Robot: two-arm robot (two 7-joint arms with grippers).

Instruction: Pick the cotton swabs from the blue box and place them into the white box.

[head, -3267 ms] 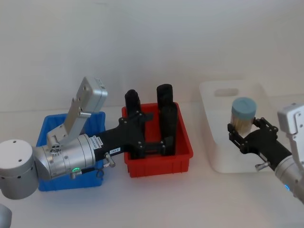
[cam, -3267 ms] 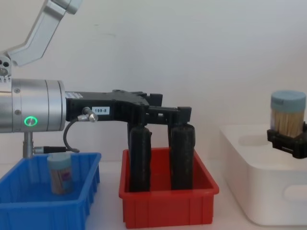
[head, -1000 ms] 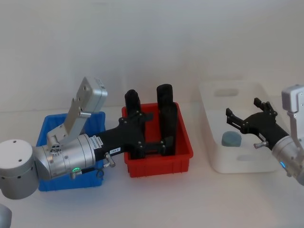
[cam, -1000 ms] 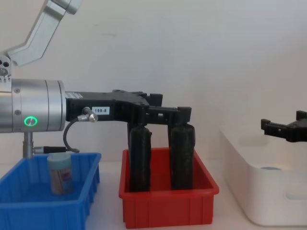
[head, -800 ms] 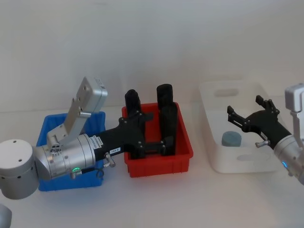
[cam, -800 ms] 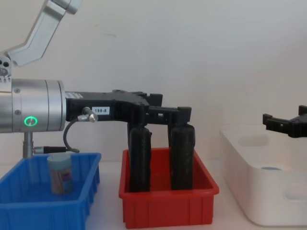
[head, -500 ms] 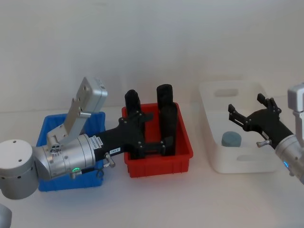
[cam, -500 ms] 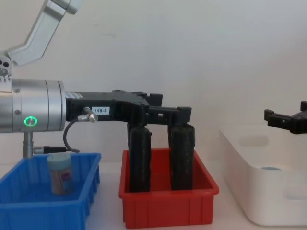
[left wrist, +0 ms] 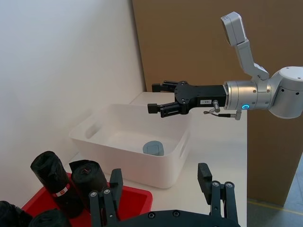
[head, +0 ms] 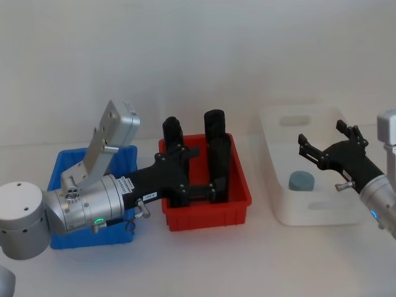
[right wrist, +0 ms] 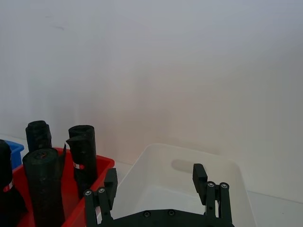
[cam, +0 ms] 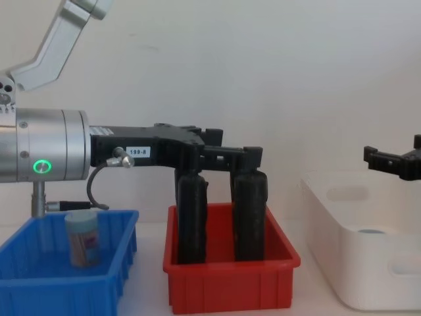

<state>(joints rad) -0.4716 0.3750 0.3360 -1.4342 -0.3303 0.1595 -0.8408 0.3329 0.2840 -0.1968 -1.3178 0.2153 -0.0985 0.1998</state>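
Fingers point(head: 306, 143) of right gripper point(head: 320, 137) spread wide, empty, above white box point(head: 309, 216); swab tub point(head: 301, 180) stands inside toward its front left corner. Left gripper point(cam: 223, 158), fingers open, hovers over red bin point(cam: 230, 289); second swab tub point(cam: 83, 238) stands in blue box point(cam: 59, 289).

left arm point(cam: 56, 141): silver cylinder, green ring light point(cam: 42, 166), white label point(cam: 139, 152) | left hand point(head: 208, 167), right hand point(head: 320, 133): black

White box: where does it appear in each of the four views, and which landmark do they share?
Head view: white box at the right, right gripper above it.
Chest view: white box at the lower right edge.
Left wrist view: white box under the right gripper.
Right wrist view: white box just ahead of that gripper.
Shared landmark: the red bin, beside it on its left.
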